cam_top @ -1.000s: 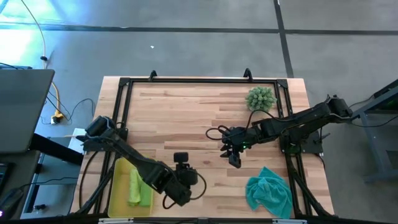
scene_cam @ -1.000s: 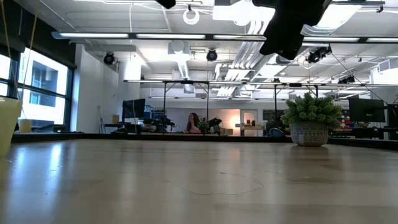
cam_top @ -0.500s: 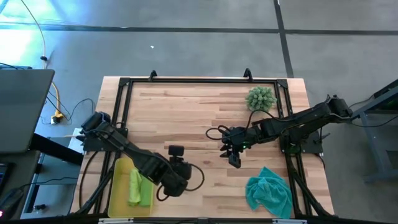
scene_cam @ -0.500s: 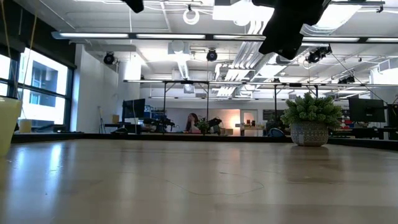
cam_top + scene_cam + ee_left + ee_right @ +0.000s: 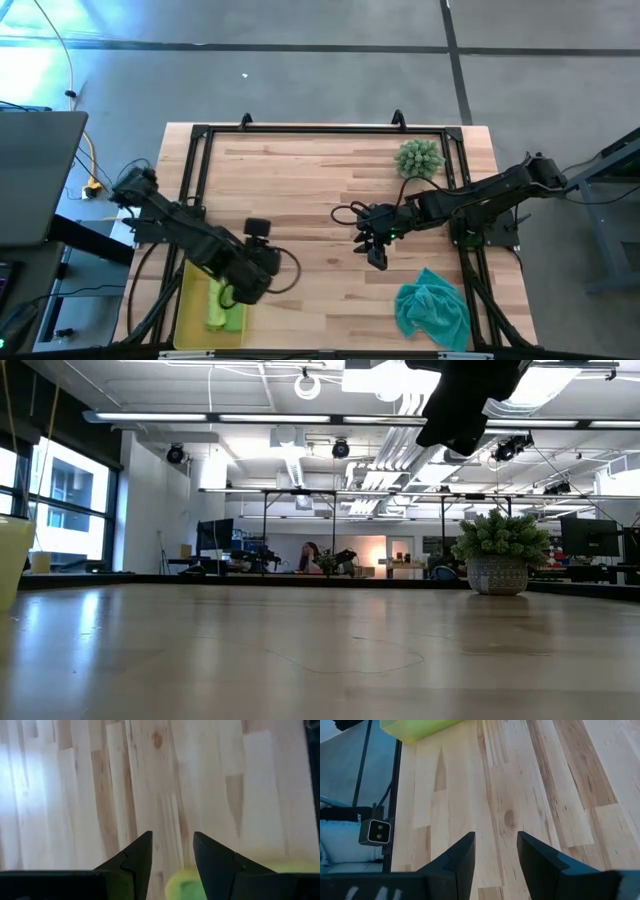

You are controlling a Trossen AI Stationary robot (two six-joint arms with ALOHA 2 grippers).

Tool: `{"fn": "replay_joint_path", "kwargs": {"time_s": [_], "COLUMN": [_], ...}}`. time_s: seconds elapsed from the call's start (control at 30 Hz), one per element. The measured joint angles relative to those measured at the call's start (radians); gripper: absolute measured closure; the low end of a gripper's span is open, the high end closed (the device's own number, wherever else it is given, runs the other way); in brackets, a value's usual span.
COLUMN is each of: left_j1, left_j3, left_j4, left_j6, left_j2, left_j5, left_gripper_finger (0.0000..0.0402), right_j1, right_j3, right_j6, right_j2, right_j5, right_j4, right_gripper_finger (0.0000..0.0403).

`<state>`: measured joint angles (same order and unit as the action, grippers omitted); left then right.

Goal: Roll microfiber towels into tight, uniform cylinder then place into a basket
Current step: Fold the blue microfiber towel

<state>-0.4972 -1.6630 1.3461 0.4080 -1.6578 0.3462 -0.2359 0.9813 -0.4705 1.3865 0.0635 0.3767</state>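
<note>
High view first: two lime green towels [image 5: 217,303] lie rolled side by side as long, slim cylinders inside the yellow basket [image 5: 190,300], which sits at the table's [image 5: 300,180] front-left corner. The rolls run lengthwise along the basket and touch each other; part of them is covered by the left arm. The basket is translucent yellow with low walls, and its near wall shows as a pale green-yellow edge at the far left of the low view.

That's two towels in. The third, the teal towel [image 5: 432,308], lies loose and crumpled near the table's front-right corner, unrolled, a bunched heap with folds sticking up. So the count reads three towels, one basket.

Over the basket's inner edge hangs the left gripper [image 5: 232,292]. Its wrist view shows the jaws standing a modest gap apart with nothing between them, bare wood ahead and a blur of lime green just beneath.

Out in the middle of the table, toward the right side, the right gripper [image 5: 377,258] hovers above bare planks, well apart from the teal towel. Its wrist view shows jaws parted about the same and holding nothing, with the basket's corner far off across the wood.

One spiky green plant [image 5: 419,158] in a pale pot stands near the table's back-right corner.
</note>
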Motion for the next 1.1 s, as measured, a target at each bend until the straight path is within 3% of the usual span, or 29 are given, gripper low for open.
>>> {"fn": "replay_joint_path", "kwargs": {"time_s": [0.37,0.6,0.7,0.9,1.0,1.1], "left_j1": [-0.086,-0.045,0.0,0.131,0.217,0.286], "left_j3": [0.0,0.021,0.166,0.61,0.815,1.002], "left_j4": [0.085,0.049,-0.146,-0.65,-0.916,-1.22], "left_j6": [-0.133,-0.091,-0.177,-0.462,-0.491,-0.445], "left_j2": [0.251,0.474,0.578,0.763,0.818,0.829], "left_j5": [-0.005,0.112,0.131,-0.082,-0.192,-0.292], "left_gripper_finger": [0.0271,0.0271,0.0271,0.0271,0.0271,0.0271], "right_j1": [0.0,0.001,0.0,0.0,0.012,0.031], "right_j3": [0.0,0.0,0.0,0.0,0.0,0.0], "right_j6": [0.0,0.0,0.0,0.0,-0.021,-0.181], "right_j2": [0.0,0.0,0.001,0.001,0.001,-0.002], "right_j5": [-0.021,-0.111,-0.124,-0.124,-0.123,0.009], "right_j4": [-0.013,-0.072,-0.095,-0.115,-0.119,-0.106], "right_gripper_finger": [0.0263,0.0263,0.0263,0.0263,0.0263,0.0263]}}
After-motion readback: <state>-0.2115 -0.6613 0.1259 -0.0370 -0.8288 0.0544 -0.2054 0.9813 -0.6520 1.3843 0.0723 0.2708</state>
